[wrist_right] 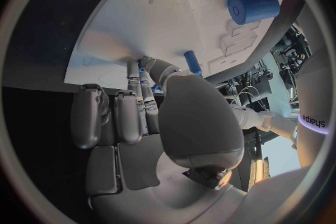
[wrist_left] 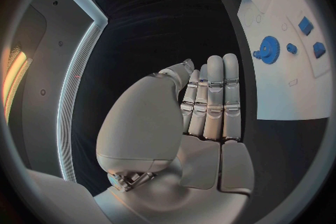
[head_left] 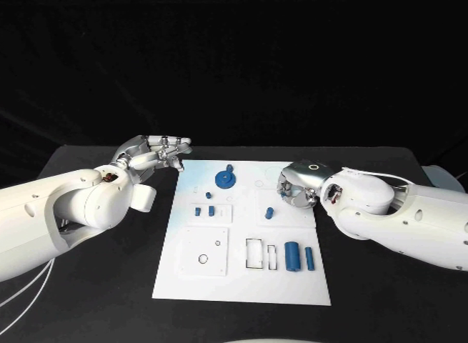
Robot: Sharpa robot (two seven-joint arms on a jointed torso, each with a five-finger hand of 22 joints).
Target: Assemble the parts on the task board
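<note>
The task board point(head_left: 244, 286) lies between my hands; left hand point(head_left: 156, 153) is empty with straight fingers, right hand point(head_left: 301, 187) I cannot tell.

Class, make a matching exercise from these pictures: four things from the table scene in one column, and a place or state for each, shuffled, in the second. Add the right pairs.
1. blue gear
2. thick blue cylinder
3. left hand
4. right hand

A. over the board's right edge
B. near end of the task board
C. far end of the board
D. empty, off the board's far left corner

Pairs: 1-C, 2-B, 3-D, 4-A
</note>
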